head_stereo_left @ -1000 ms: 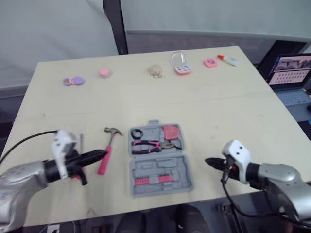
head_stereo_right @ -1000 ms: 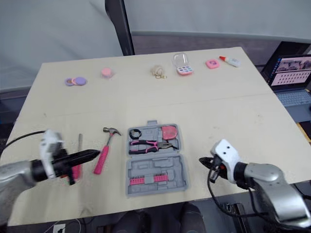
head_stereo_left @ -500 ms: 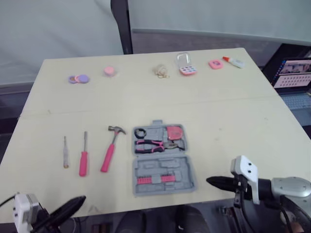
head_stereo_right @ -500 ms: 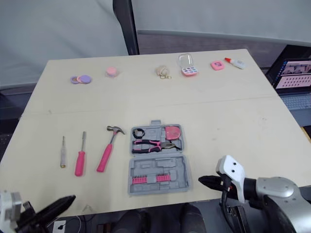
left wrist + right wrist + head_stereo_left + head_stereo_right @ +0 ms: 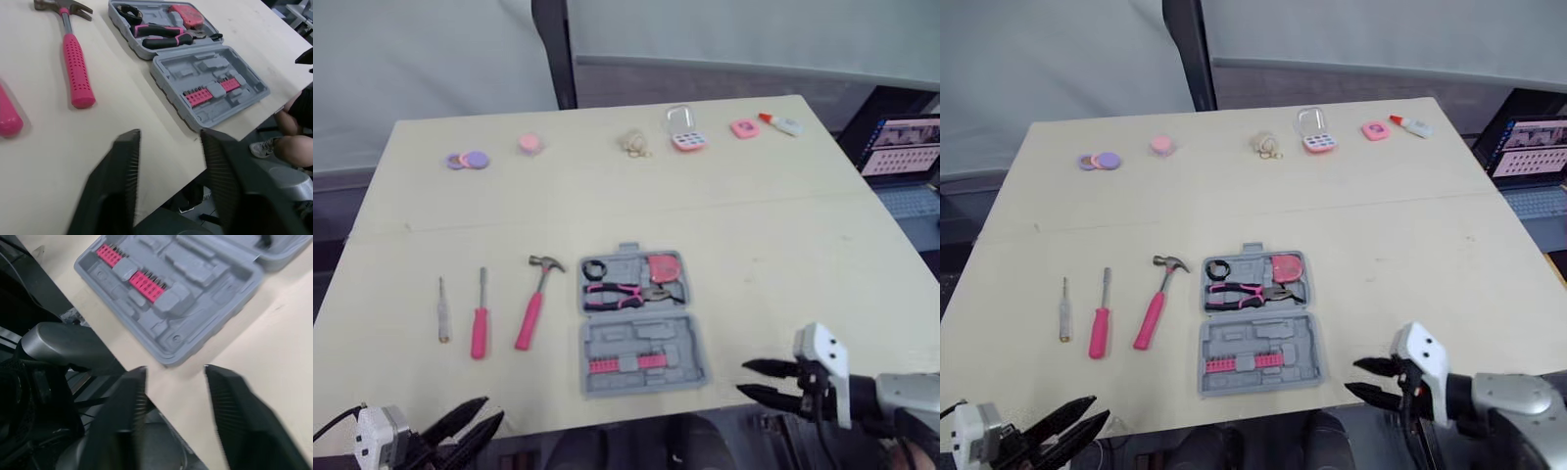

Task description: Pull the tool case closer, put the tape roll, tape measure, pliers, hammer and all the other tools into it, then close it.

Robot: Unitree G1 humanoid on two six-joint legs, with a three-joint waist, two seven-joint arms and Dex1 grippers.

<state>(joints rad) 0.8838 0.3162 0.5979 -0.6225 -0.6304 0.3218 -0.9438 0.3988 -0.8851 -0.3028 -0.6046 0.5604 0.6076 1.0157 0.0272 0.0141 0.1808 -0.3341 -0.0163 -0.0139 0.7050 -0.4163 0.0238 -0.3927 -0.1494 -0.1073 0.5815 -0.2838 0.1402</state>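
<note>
Beside one open tool case (image 5: 680,343) lie one hammer (image 5: 534,305) and two screwdrivers (image 5: 480,331).

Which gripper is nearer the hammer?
Left. The left gripper is at the near edge of the table, just left of the hammer; the right gripper is at that edge too, but beyond the case.
</note>
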